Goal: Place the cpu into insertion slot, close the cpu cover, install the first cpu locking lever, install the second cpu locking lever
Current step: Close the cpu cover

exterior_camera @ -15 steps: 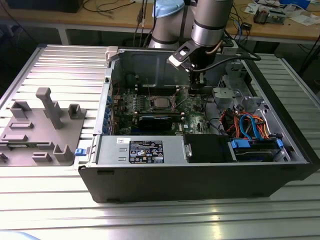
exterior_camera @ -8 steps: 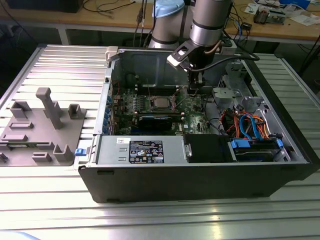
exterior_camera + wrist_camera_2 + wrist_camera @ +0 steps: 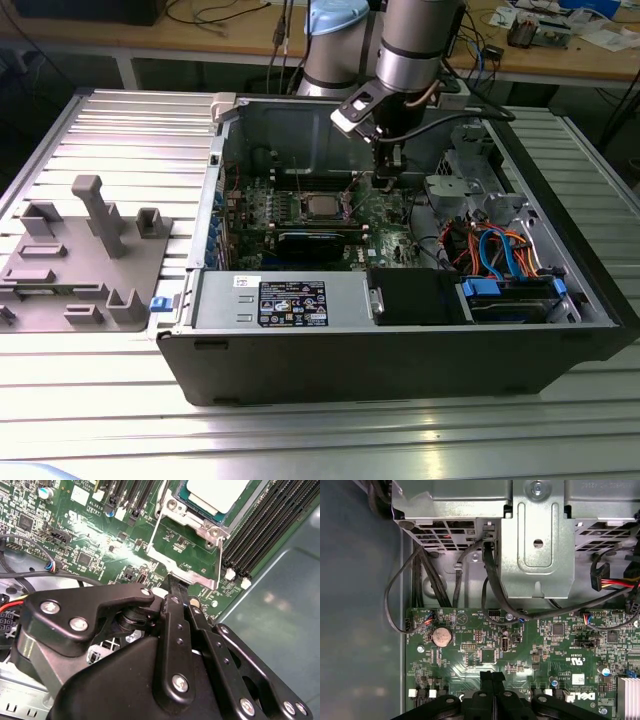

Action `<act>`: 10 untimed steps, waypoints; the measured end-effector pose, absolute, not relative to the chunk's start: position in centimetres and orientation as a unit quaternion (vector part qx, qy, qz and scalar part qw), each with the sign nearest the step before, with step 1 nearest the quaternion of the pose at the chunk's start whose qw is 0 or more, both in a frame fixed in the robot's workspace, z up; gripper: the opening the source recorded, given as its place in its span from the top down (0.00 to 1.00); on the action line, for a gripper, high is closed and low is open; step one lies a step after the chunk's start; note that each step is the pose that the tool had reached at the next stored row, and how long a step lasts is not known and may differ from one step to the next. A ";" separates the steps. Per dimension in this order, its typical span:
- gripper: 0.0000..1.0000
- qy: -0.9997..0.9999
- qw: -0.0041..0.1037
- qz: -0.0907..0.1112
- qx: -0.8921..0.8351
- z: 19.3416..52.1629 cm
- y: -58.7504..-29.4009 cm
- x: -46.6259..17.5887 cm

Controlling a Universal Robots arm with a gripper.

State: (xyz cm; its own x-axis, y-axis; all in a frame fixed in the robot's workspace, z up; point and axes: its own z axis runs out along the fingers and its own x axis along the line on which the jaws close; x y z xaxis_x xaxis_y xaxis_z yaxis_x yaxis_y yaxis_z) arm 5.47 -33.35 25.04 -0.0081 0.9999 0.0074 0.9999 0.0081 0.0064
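In the exterior view, an open computer case (image 3: 400, 360) is seen on a ribbed metal table (image 3: 300, 440), with a grey moulded tray (image 3: 85, 260) at 9 o'clock of the case. The arm reaches down into the case, and the gripper (image 3: 385, 180) is positioned over the green circuit board (image 3: 395, 225). The cpu (image 3: 320, 207) is located at about 8 o'clock of the gripper, near it but apart.

The socket is given close up in the second wrist view. The cpu (image 3: 217, 492) is seated flat in the slot, its pale silver-grey square top facing up, with a stepped edge. Being square, it has no long axis that can be told. The cpu cover (image 3: 190, 572), a thin silver frame, is swung open off the cpu. Its hinged edge is at the socket and its free edge points toward the gripper (image 3: 175, 585). The board is visible through its centre window.

The seam between the fingers (image 3: 486, 680) is presented in the first wrist view: they are drawn together with no gap. The cover's free edge is not pinched between them. A coin battery (image 3: 441, 636), black cables (image 3: 492, 590) and a metal drive cage (image 3: 535, 545) are seen beyond the gripper (image 3: 492, 676).
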 end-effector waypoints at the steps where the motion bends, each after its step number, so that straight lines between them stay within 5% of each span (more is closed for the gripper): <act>1: 0.89 -0.710 0.000 -0.005 -0.704 25.0 -33.3 5.4; 10: 0.89 -0.710 0.000 -0.005 -0.704 25.0 -33.3 5.1</act>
State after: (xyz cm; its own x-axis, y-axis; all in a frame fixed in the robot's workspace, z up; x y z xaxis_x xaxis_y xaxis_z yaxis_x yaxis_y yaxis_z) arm 5.06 -33.33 25.04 -0.0080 0.9999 0.0074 0.9999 0.0079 0.0065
